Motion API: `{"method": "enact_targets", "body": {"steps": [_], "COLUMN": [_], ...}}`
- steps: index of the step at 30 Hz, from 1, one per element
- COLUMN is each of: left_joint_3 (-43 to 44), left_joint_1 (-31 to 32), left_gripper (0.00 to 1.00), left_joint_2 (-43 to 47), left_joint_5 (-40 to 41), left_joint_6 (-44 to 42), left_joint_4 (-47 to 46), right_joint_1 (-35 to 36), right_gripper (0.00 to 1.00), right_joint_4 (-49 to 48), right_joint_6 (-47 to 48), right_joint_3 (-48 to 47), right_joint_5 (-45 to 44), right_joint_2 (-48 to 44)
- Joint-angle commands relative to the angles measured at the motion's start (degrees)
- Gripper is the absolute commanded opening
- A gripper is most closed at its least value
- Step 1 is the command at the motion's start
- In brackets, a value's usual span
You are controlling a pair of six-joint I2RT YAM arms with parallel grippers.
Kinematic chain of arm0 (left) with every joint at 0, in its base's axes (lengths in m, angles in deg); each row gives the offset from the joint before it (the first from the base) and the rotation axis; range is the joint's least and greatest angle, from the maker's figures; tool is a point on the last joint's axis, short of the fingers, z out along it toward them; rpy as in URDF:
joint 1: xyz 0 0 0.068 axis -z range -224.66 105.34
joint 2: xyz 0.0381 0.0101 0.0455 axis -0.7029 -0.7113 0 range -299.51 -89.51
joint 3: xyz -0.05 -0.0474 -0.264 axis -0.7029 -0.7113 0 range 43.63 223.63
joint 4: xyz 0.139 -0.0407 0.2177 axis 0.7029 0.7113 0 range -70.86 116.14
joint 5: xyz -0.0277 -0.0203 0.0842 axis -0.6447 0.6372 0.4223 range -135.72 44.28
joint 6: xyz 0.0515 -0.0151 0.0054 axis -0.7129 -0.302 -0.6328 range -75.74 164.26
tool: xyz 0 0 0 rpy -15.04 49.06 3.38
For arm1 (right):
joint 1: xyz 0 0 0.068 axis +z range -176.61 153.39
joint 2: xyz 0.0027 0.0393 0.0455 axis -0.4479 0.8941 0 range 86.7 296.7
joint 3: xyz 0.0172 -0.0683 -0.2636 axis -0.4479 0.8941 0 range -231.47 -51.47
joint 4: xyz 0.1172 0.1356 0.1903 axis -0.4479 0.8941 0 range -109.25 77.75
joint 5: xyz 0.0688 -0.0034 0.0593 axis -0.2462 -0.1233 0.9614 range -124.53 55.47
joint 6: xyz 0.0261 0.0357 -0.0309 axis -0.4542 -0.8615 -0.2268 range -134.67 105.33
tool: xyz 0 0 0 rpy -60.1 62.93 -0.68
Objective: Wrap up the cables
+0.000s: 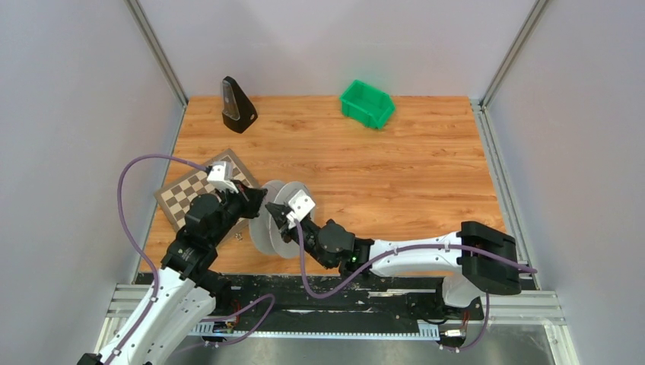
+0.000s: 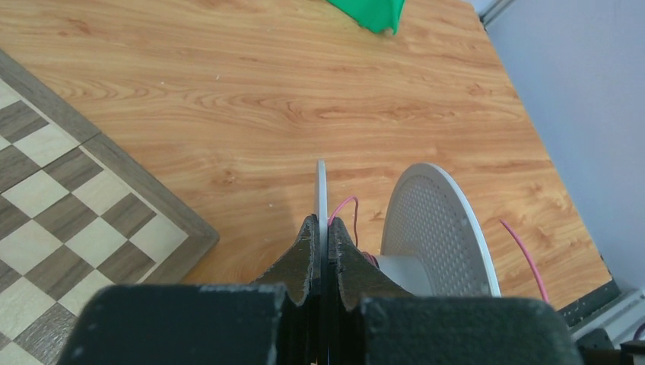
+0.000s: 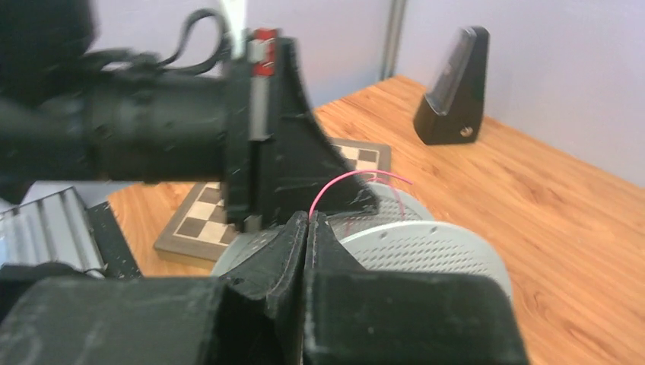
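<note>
Nearest are the two arms, reaching from the near edge over the bench, its far and right parts bare wood apart from a green bin and a black wedge-shaped object at the far edge. A chessboard lies near left. Just right of it the grey reel stands on edge between the arms; whether it touches the wood, I cannot tell.

The left pincer is pressed together on the thin rim of one disc. The right pincer is squeezed tight on the cable — a fine pink strand arching out of its tips toward the hub.

Several things could spoil the winding from here. A rim grip is a narrow one, so any pull from the strand may twist the reel in the left fingers. Too much tension could drag the strand out of the right tips; too little — and a slack loop could fall outside the discs. Both pincers sit close together, so a wide sweep risks a knock.
</note>
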Motion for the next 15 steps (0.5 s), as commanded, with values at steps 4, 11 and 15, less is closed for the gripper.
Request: {"method": "enact_targets", "body": {"steps": [4, 11, 15], "left_joint_3": [-1.79, -3.92, -4.39], "left_joint_1": [1.57, 5.63, 6.65], "left_gripper": [0.0, 0.0, 0.0], "left_joint_2": [0.21, 0.12, -0.18], "left_joint_5": [-6.35, -6.45, -5.75], "left_joint_6": [-6.7, -16.19, -18.69], "left_joint_4": [-12.08, -16.18, -17.7], "right_joint_1": [-4.93, -9.28, -11.48], "right_gripper": [0.0, 0.0, 0.0], "right_joint_4": [12.21, 17.99, 24.25], "right_joint_6": [-13.92, -23.97, -29.95], "right_joint_3": [-7.55, -5.87, -5.72], "right_joint_5": [-3.41, -3.16, -3.41], "right_joint_2": [0.93, -0.89, -2.04]}}
